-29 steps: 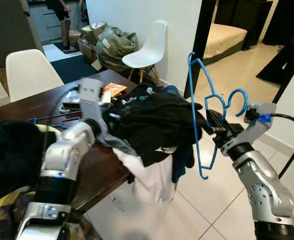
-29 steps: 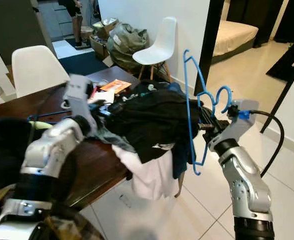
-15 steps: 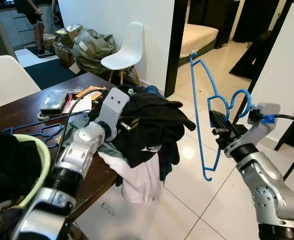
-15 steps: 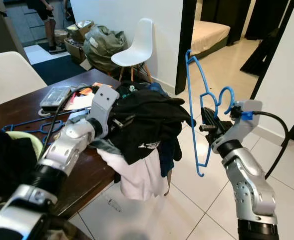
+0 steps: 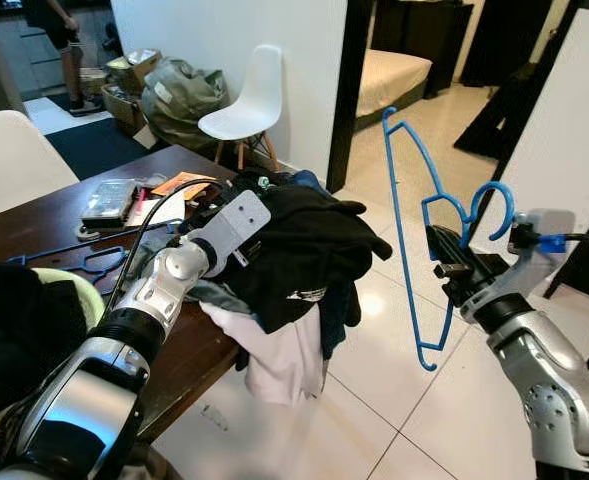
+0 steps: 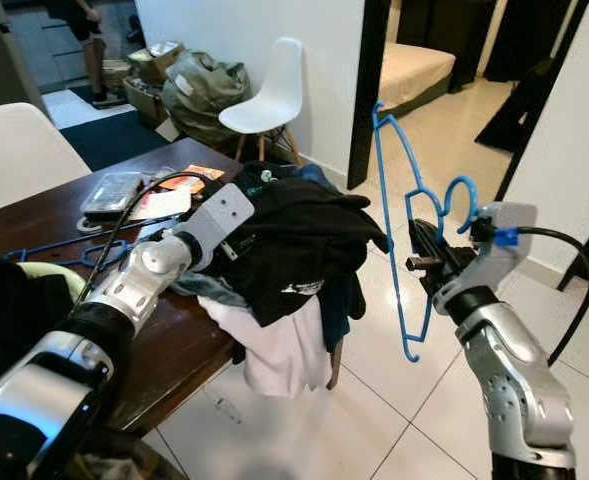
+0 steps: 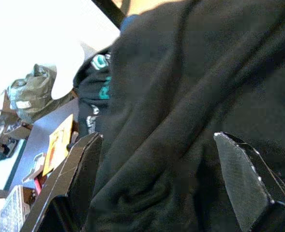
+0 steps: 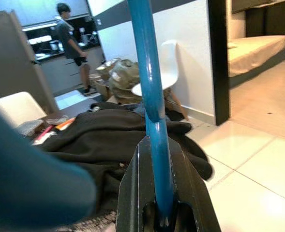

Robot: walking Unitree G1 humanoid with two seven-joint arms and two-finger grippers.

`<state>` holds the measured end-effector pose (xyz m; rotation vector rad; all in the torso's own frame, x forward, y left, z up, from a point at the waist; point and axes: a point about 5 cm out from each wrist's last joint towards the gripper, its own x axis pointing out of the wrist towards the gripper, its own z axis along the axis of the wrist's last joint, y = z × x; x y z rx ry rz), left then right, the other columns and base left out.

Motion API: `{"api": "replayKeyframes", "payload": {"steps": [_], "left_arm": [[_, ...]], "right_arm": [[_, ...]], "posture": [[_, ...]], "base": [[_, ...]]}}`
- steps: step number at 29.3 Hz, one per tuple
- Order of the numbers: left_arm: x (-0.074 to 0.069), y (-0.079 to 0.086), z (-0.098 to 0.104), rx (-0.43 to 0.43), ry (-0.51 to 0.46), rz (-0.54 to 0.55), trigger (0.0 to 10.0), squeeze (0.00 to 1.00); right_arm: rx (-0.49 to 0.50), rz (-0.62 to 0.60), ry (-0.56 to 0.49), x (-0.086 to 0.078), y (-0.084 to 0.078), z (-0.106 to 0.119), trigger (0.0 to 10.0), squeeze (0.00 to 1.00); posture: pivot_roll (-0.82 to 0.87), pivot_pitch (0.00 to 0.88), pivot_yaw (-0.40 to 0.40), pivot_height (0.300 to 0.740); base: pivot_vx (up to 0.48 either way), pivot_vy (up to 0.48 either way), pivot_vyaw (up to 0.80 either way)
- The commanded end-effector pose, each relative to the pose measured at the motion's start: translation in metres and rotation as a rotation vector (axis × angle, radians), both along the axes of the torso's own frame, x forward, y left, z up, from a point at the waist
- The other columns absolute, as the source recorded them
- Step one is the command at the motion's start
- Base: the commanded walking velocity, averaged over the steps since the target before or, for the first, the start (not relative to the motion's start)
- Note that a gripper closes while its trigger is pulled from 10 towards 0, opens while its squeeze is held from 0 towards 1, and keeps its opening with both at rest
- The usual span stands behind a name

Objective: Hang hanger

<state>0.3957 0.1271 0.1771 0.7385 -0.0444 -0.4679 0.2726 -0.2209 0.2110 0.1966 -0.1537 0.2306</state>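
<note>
My right gripper (image 5: 446, 266) is shut on a blue plastic hanger (image 5: 402, 225), holding it upright in the air over the tiled floor, to the right of the table. In the right wrist view the fingers (image 8: 141, 169) clamp the hanger's bar (image 8: 152, 96). My left gripper (image 7: 157, 140) is open, pressed against a pile of dark clothes (image 5: 309, 240) that spills over the wooden table's (image 5: 189, 350) corner. The left wrist (image 5: 236, 222) lies on the pile. A second blue hanger (image 5: 79, 262) lies flat on the table.
A white chair (image 5: 246, 85) and a green bag (image 5: 179, 92) stand by the far wall, and another white chair (image 5: 14, 160) is at the table's far side. A person (image 5: 59, 30) stands far back. A doorway (image 5: 399, 70) opens onto a bed. Tiled floor (image 5: 374, 400) lies ahead.
The camera has shifted. My left arm has reached further forward onto the clothes pile. The right gripper keeps its hold on the hanger, a little further right.
</note>
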Motion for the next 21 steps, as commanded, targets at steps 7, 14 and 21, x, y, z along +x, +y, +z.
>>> {"api": "replayKeyframes", "payload": {"steps": [7, 14, 21], "left_arm": [[0.0, 0.0, -0.011, 0.112, 0.005, -0.027, 10.0, 0.0], [0.001, 0.003, -0.012, 0.126, 0.005, -0.02, 0.0, 0.0], [0.004, 0.015, -0.007, 0.136, -0.027, 0.046, 0.0, 0.0]], "right_arm": [[-0.022, 0.006, 0.009, -0.019, -0.003, 0.01, 10.0, 0.0], [-0.032, 0.001, 0.019, -0.026, -0.006, 0.014, 10.0, 0.0], [-0.041, -0.003, 0.036, -0.031, -0.007, 0.017, 10.0, 0.0]], "posture": [[-0.32, 0.06, -0.019, 0.74], [-0.33, 0.089, -0.023, 0.74], [-0.34, 0.096, -0.031, 0.74]], "base": [[0.0, 0.0, 0.0], [0.0, 0.0, 0.0], [0.0, 0.0, 0.0]]}}
